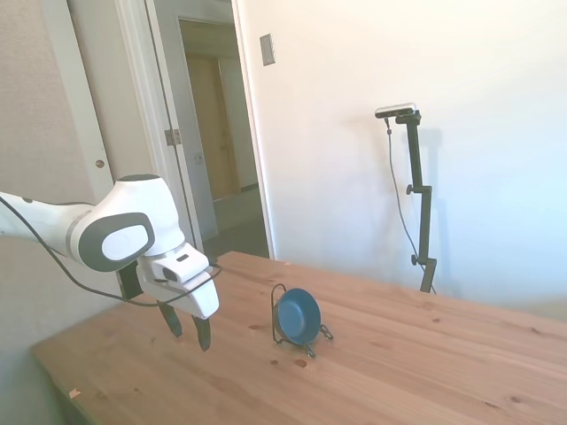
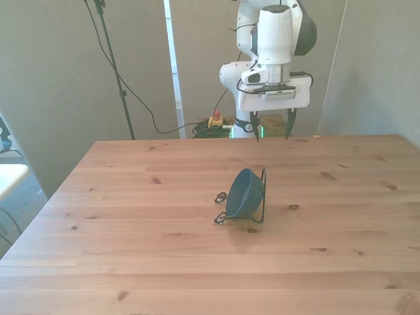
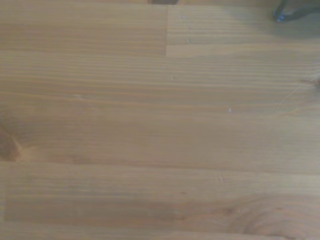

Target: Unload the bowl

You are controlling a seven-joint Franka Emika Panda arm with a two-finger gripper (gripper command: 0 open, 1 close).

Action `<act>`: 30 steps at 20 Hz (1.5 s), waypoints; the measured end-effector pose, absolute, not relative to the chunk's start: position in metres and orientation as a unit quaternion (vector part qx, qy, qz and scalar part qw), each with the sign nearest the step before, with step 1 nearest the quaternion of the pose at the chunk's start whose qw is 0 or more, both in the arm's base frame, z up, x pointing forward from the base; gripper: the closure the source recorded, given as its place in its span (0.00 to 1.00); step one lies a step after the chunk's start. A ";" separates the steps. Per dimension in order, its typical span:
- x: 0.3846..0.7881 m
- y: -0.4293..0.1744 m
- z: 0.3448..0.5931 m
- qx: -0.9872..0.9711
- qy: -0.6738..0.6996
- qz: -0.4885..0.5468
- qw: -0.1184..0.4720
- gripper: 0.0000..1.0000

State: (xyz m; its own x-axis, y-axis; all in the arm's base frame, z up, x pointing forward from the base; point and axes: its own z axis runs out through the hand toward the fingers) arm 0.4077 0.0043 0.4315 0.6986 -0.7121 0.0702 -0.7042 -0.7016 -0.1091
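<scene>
We see the dark blue bowl (image 2: 246,192) propped on its side in a thin black wire rack (image 2: 262,197), near the middle of the wooden table (image 2: 131,236), well in from every edge. In the front view its open mouth faces the front view's left, away from the rack's upright loop; in the side view we look straight into the bowl (image 1: 298,317), with the rack (image 1: 280,310) around it.

We find the gripper (image 2: 270,126) above the table, well apart from the bowl, its fingers (image 1: 203,332) pointing down, spread apart and holding nothing.

In the wrist view we see mostly bare table planks (image 3: 150,125), with a small dark shape at one corner that we cannot identify.
</scene>
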 end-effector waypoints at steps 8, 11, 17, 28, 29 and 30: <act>0.417 -0.009 0.443 -0.914 0.395 -0.075 0.052 0.00; 0.434 -0.030 0.452 -0.904 0.411 -0.097 0.063 0.00; 0.474 -0.069 0.457 -0.901 0.415 -0.102 0.068 0.00; 0.518 -0.126 0.452 -0.921 0.352 -0.119 0.117 0.00; 0.522 -0.126 0.449 -0.924 0.343 -0.119 0.122 0.00; 0.524 -0.127 0.447 -0.927 0.333 -0.119 0.127 0.00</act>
